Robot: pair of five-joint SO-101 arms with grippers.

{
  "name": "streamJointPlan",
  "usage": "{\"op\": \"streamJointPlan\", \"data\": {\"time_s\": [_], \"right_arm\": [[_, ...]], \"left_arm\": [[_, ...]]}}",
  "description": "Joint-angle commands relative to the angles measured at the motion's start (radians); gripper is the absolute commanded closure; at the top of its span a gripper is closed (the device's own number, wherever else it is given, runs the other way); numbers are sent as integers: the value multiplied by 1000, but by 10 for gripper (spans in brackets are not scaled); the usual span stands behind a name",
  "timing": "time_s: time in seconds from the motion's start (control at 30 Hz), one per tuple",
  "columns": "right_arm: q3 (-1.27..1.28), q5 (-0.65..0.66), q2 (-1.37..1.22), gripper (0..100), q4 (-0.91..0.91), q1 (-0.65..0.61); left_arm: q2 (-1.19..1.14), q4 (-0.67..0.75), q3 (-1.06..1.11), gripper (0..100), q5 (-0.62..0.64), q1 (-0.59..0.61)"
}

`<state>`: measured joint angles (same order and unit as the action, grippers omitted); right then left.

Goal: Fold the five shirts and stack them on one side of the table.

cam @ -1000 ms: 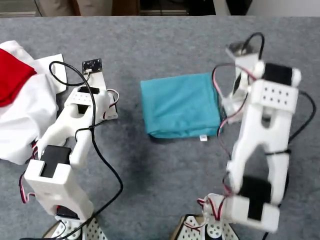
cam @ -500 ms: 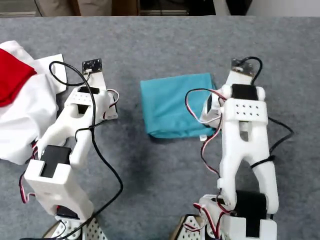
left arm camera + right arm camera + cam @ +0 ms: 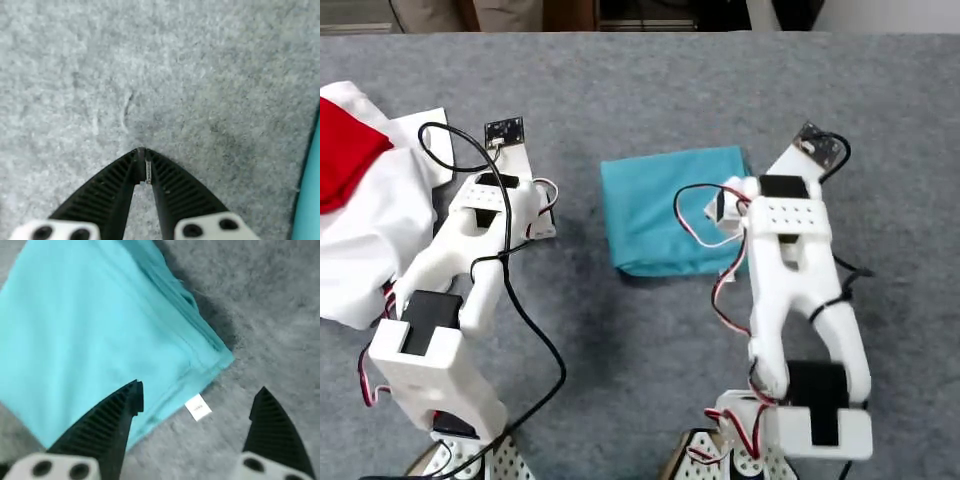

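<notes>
Folded teal shirt (image 3: 665, 210) lies flat on the grey table (image 3: 620, 80). Right gripper (image 3: 200, 388) hangs over the shirt's corner on the right arm's (image 3: 785, 270) side, jaws spread wide with nothing between them. One finger (image 3: 107, 425) is above the cloth and the other is past the shirt's edge, with the shirt's white label (image 3: 198, 407) in the gap. Left gripper (image 3: 142, 152) is pinched closed and empty, over bare felt off the shirt's opposite edge. An unfolded heap of white shirts (image 3: 365, 240) with a red one (image 3: 345, 160) on top lies farther out on that same side.
</notes>
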<state>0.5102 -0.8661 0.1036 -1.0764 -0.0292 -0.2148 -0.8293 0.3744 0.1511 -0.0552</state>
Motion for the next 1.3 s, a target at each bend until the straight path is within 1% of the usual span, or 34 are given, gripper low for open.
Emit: {"op": "streamJointPlan", "data": {"time_s": [0.0,0.1,0.37,0.53,0.6,0.73,0.8,0.83,1.13,1.2,1.27], "right_arm": [[-4,-52,-48,656,83,-13],[-19,-72,-79,656,115,-21],[-51,-74,-163,656,123,-28],[-51,-74,-222,661,180,-24],[-53,-74,-229,705,204,-27],[-53,-68,-231,878,250,-25],[-53,-63,-231,940,255,-25],[-53,-63,-231,952,255,-27],[-51,-61,-225,959,247,-21],[-51,-60,-225,991,245,-18],[-51,-60,-225,992,244,4]], "left_arm": [[47,23,-6,981,-8,5],[47,23,-6,981,-9,5],[47,23,-6,981,-9,5],[47,23,-6,981,-9,5],[47,23,-6,981,-9,5],[47,23,-6,981,-9,6],[47,23,-6,981,-9,6],[47,23,-6,981,-9,6],[47,23,-6,981,-9,6],[47,23,-6,981,-9,8],[47,23,-6,981,-9,8]]}}
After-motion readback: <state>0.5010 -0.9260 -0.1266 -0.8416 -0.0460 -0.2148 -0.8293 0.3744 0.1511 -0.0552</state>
